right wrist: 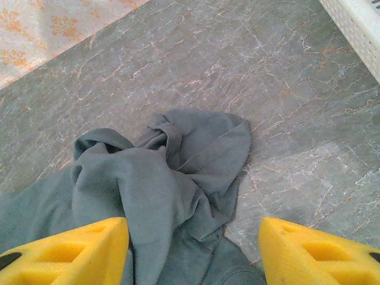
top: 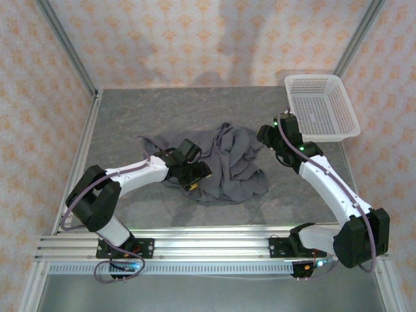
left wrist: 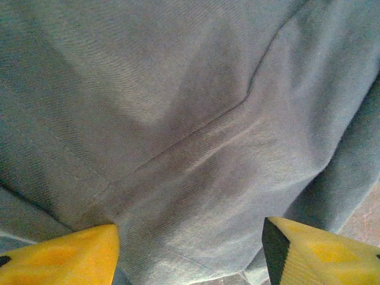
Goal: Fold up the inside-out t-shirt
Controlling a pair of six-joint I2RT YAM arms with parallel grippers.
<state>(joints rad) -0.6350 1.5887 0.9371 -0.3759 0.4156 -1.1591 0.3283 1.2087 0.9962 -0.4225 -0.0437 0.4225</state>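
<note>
Soft, light, limp, the inside-out t-shirt (top: 227,162) lies crumpled on the desk (top: 195,110). Left fingers (left wrist: 65,255) and right fingers (right wrist: 71,249) stand apart over it; neither pinches its right-edge flap, perhaps a sleeve.

Flat grey stone-patterned table top (top: 162,110): veined with pale and rust-toned lines, as seen close up in the right wrist view (right wrist: 237,65).

White rectangular plastic mesh basket (top: 322,107): resting at the table's 2 o'clock corner in the top view, open side up. One perforated wall shows at 1 o'clock in the right wrist view (right wrist: 356,27).

Cream walls with an orange floral pattern (top: 195,39): enclosing the table at 9, 12 and 3 o'clock.

Slotted aluminium rails (top: 208,244): lying crosswise along the 6 o'clock edge.

Slanted aluminium posts: at 11 o'clock (top: 65,42) and 1 o'clock (top: 357,36).
</note>
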